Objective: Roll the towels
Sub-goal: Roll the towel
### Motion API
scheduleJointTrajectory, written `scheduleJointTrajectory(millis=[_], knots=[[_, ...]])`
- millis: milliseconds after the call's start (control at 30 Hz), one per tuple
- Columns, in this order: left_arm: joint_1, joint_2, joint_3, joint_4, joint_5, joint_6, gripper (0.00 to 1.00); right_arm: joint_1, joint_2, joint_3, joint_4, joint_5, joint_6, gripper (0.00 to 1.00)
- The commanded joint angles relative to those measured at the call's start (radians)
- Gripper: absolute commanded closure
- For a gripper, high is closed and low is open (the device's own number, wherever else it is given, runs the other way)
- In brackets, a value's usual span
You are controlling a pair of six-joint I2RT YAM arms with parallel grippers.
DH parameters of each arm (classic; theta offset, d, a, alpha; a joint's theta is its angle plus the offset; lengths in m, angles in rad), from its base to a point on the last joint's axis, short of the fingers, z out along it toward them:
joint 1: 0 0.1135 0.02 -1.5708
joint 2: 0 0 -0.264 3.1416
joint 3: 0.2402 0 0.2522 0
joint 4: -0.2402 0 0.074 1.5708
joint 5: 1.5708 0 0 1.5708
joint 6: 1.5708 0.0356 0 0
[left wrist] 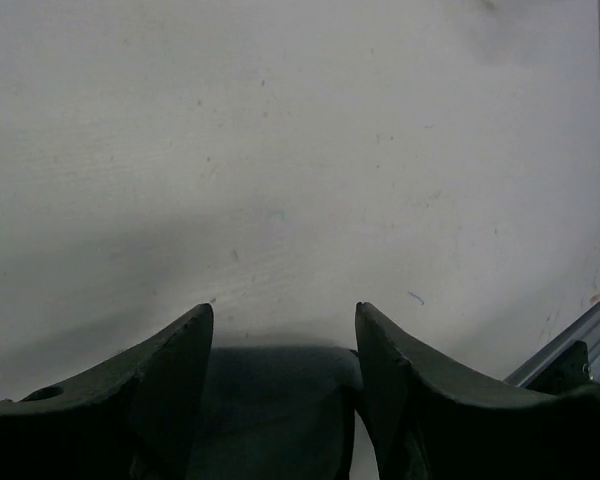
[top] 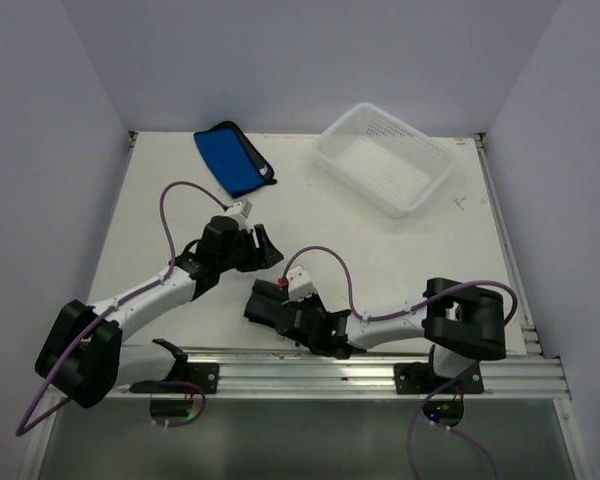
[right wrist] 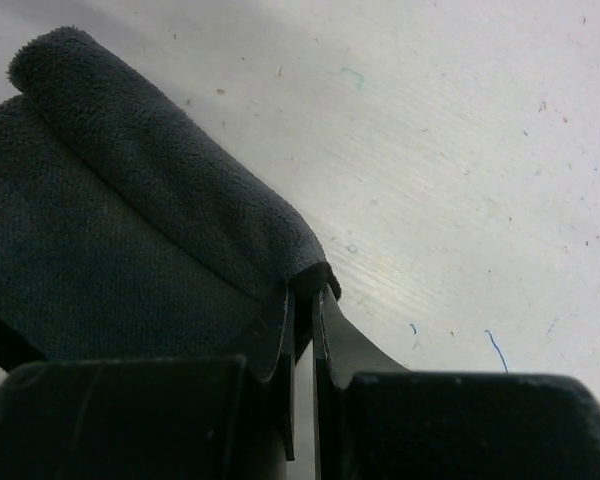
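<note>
The blue towel lies flat at the far left of the table, black-edged, its long axis slanting from far left to near right. It is well apart from both arms, and the left one is plainly nearer to it. The left gripper sits near the middle of the table with its jaws spread wide. Its wrist view shows bare white surface ahead and only a dark patch low between the fingers, which could be shadow or cloth. Just nearer than that, the right gripper is all but closed, nipping the end of a rolled fold on the dark towel. From the pinch the roll runs away and to the left, with the flat cloth beside it on the left. So any further rolling looks to be both arms' job, turning across that axis. From above this towel is mostly hidden under the gripper. At the far right stands a white basket, with open tabletop between it and the arms
</note>
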Motion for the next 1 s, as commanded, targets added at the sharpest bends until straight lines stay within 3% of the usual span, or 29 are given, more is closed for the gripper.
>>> scheduleJointTrajectory(millis=[0, 67, 233, 400, 533, 633, 967], knots=[[0.005, -0.047, -0.081, -0.042, 0.035, 0.043, 0.36, 0.000, -0.029, 0.005, 0.045, -0.023, -0.005, 1.00], [0.005, -0.075, -0.135, -0.042, 0.023, 0.083, 0.31, -0.020, -0.066, -0.014, 0.052, -0.089, -0.020, 1.00], [0.005, -0.107, -0.201, -0.024, 0.044, 0.105, 0.31, -0.109, -0.213, -0.086, 0.035, -0.286, -0.092, 1.00], [0.005, -0.144, -0.157, -0.126, -0.010, 0.095, 0.31, -0.116, -0.267, -0.106, -0.028, -0.223, -0.111, 1.00], [0.005, -0.230, -0.103, -0.209, -0.095, 0.051, 0.32, -0.109, -0.249, -0.088, -0.082, -0.163, 0.004, 1.00], [0.005, -0.311, -0.109, -0.189, -0.090, 0.019, 0.32, -0.087, -0.236, -0.086, -0.085, -0.100, 0.186, 1.00], [-0.004, -0.225, -0.114, -0.079, 0.068, -0.064, 0.39, -0.032, -0.111, 0.012, -0.276, 0.082, 0.625, 1.00]])
